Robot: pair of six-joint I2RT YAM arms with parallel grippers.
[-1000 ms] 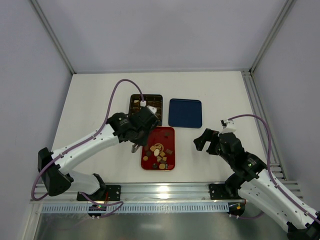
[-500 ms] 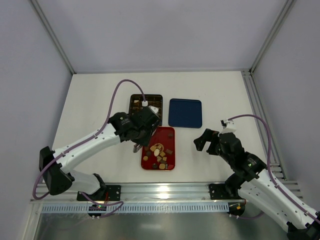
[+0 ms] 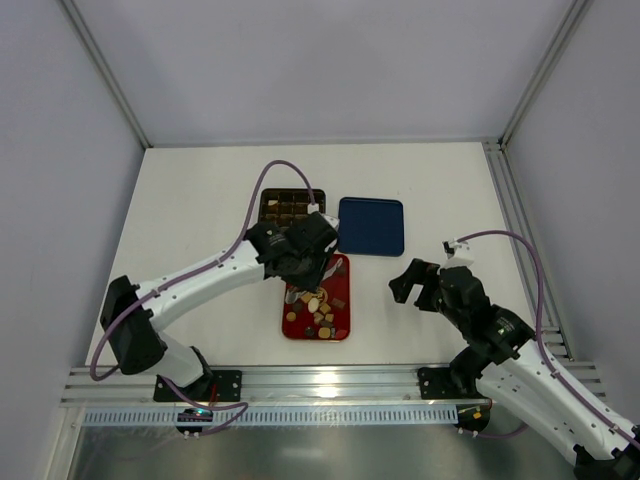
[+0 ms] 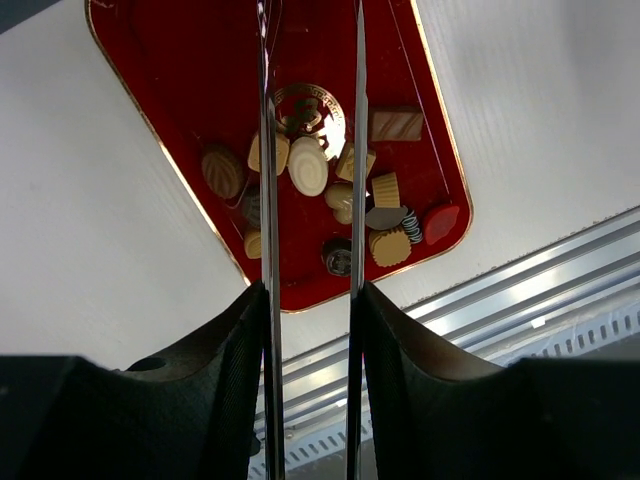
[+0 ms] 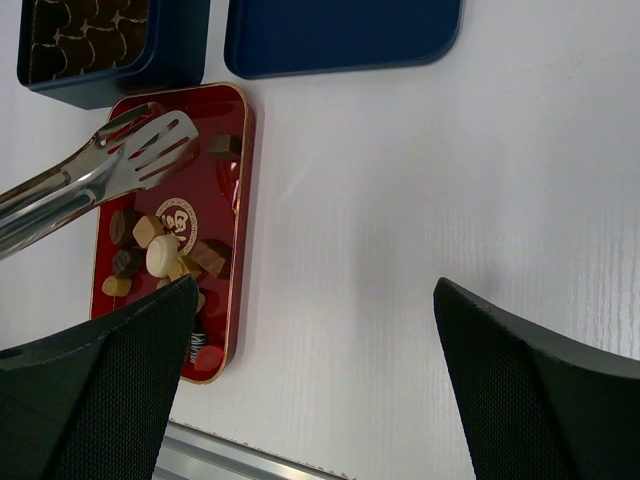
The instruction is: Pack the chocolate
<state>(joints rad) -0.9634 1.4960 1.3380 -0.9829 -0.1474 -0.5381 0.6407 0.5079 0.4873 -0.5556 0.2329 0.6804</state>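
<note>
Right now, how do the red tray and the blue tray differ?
The red tray holds the chocolate; the blue tray shows nothing on it. The red tray has a gold rim; the blue tray is plain. The red tray lies toward the near edge of the table, the blue tray farther back. Both are flat rounded rectangles.

desk (image 3: 200, 200) middle: red tray (image 3: 315, 337) | beyond it: brown gridded box (image 3: 285, 205), blue lid (image 3: 370, 226) just beside, rightward | slotted metal tongs (image 5: 110, 165) above tray's far end
</note>
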